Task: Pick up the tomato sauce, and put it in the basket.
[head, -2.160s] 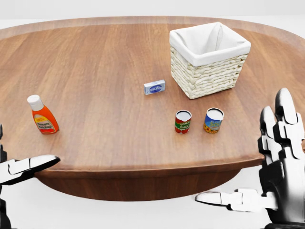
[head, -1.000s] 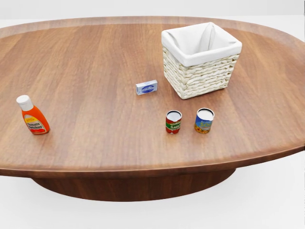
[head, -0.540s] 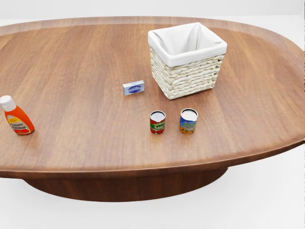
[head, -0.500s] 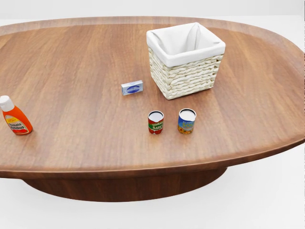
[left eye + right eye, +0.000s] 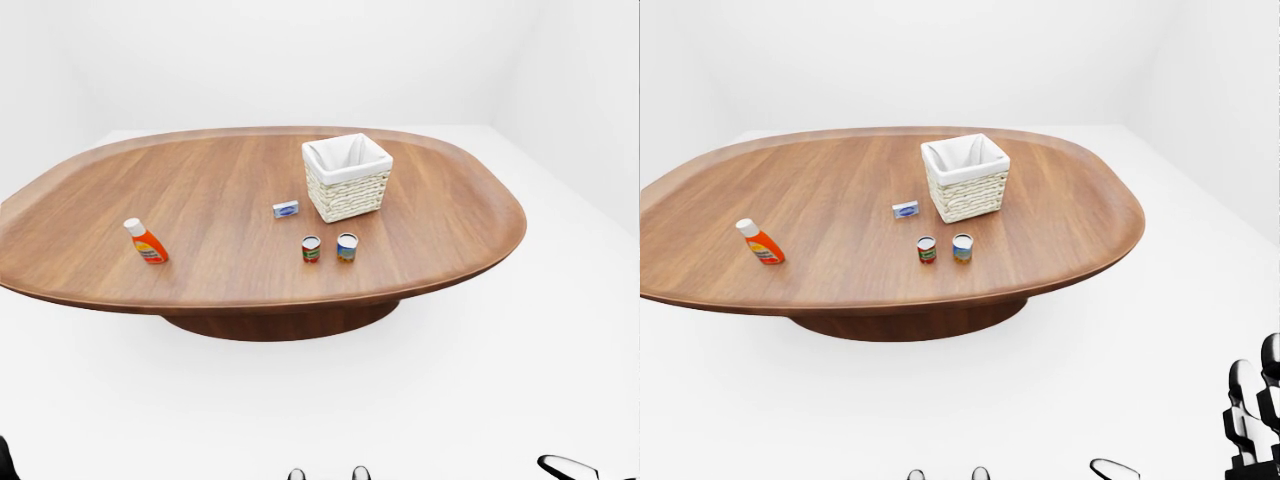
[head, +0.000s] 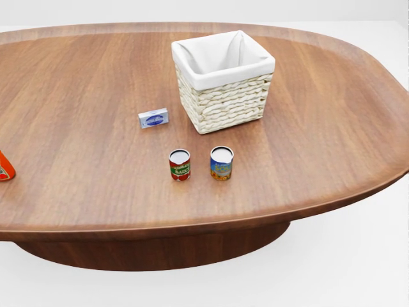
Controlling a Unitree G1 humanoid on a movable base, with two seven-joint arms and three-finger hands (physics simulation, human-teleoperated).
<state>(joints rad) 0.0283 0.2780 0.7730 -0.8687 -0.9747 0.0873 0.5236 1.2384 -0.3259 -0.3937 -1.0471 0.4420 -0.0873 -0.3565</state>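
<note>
A: Tomato sauce?
B: Small can [image 6: 180,164], upright on the tabletop [image 6: 83,160]. Red body, green band with pale lettering, silver lid. Lower centre in the head view, well inside the tabletop edge.

A: Neighbours?
B: Second can [image 6: 221,163] just to its right in the head view, apart, not touching. Blue label, yellow at the bottom, same size, also upright. Small blue-and-white box [image 6: 153,118] lying flat up and to the left. Orange bottle [image 5: 759,243] with white cap far to the left, well apart; clipped to a sliver at the left edge of the head view.

A: Basket?
B: Woven, square, white cloth liner [image 6: 222,80]. Above the two cans in the head view, near but clear of both. Nothing visible inside.

A: Hands?
B: None in the head view. Right hand [image 5: 1252,415] only at the bottom-right corner of the right-eye view: black-and-white fingers [image 5: 1240,388] pointing up, apart from each other, pinching nothing, far from the tabletop. Left hand out of frame, so cannot tell its fingers. Couple of small white-tipped bits at the bottom edge of both eye views, too cropped to identify.

A: Surroundings?
B: Oval wooden tabletop on a dark pedestal, plain white floor and walls.
</note>
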